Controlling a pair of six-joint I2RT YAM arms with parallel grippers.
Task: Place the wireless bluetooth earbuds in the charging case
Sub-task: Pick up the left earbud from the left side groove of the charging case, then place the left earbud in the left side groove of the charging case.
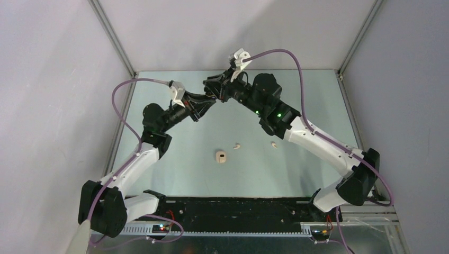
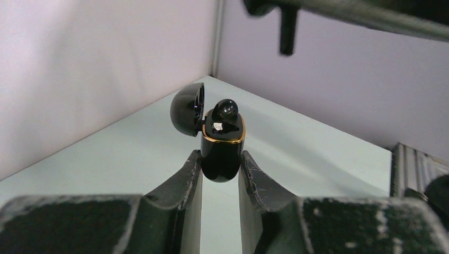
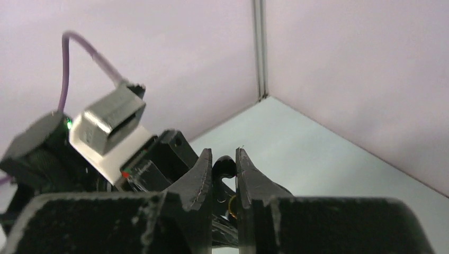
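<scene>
Top external view: a cream case point(image 1: 221, 156) and cream earbuds point(image 1: 236, 145) lie on the table point(image 1: 185, 137). Farther back, the left gripper point(image 2: 221, 159) clamps an open black case point(image 2: 222, 153), a glossy black earbud point(image 2: 226, 108) seated; the right gripper point(image 3: 223, 156) pinches a second earbud point(image 3: 224, 166).

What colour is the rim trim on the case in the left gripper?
Gold, on a glossy black case; the left wrist view shows it best.

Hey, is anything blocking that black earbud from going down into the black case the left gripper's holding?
Nothing visible does. The lid hangs open to one side, and the black earbud already sits in the mouth of the black case, poking above its rim.
</scene>
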